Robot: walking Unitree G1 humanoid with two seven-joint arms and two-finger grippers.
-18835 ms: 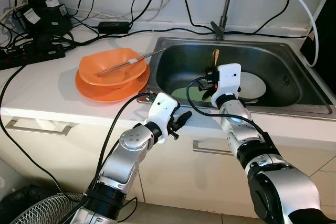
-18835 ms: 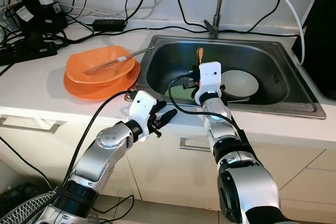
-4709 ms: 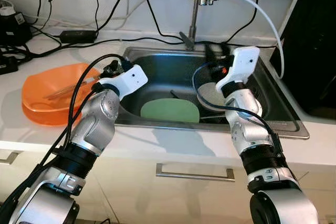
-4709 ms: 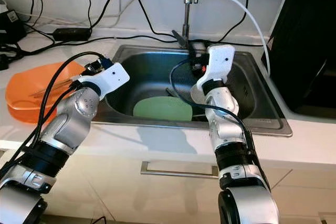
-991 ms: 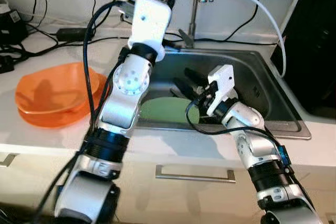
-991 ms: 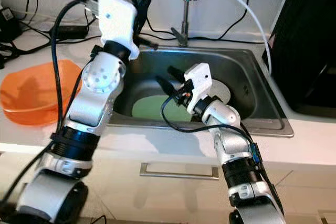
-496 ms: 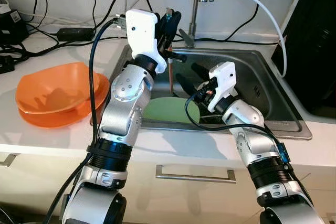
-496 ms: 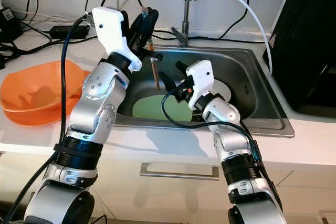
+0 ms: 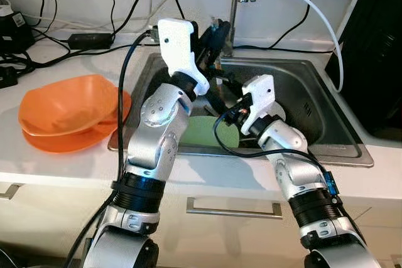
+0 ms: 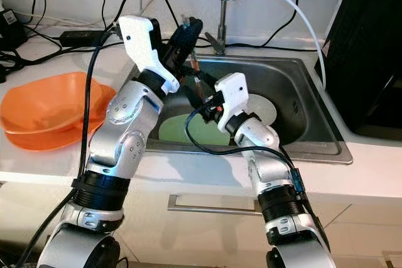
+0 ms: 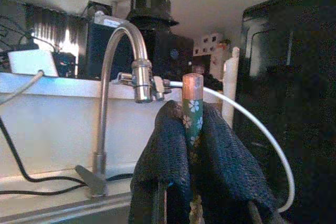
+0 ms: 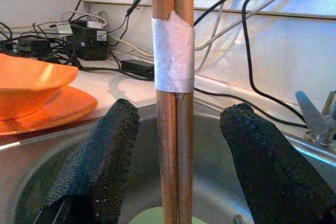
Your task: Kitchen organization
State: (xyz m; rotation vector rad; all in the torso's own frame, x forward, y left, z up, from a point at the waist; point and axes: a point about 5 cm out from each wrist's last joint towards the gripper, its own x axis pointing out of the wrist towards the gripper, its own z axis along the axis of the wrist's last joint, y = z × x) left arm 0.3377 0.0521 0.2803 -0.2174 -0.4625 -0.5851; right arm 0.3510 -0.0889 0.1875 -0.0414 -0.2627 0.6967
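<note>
From the head camera, the left gripper [image 9: 217, 32] is raised over the far left part of the stainless steel sink [image 9: 326, 127], its two black fingers clamped on a pair of wooden chopsticks taped together with white tape [image 10: 196, 75], which hang down toward the basin. The right gripper [image 9: 227, 95] reaches in from the near right, just below the left one, with its fingers spread to either side of the sticks. A round green plate [image 9: 210, 131] lies on the sink floor beneath them, and a white plate [image 10: 267, 110] lies to its right. On the white countertop [image 9: 56, 155] to the left sits a stack of orange bowls [image 9: 69, 112].

The left wrist view shows that gripper's fingers pressed tight on the upper end of the chopsticks [image 11: 192, 114], which has a dark band with small flowers, with the curved chrome faucet [image 11: 118, 93] beyond.

In the right wrist view the taped chopsticks [image 12: 172, 77] stand upright between the two black fingertips [image 12: 102, 161], which are apart and not touching the wood.

The step in hand looks like a hand-over of the chopsticks above the sink. The next move probably calls for the right fingers to close squarely on the shafts below the tape before the left ones let go.
</note>
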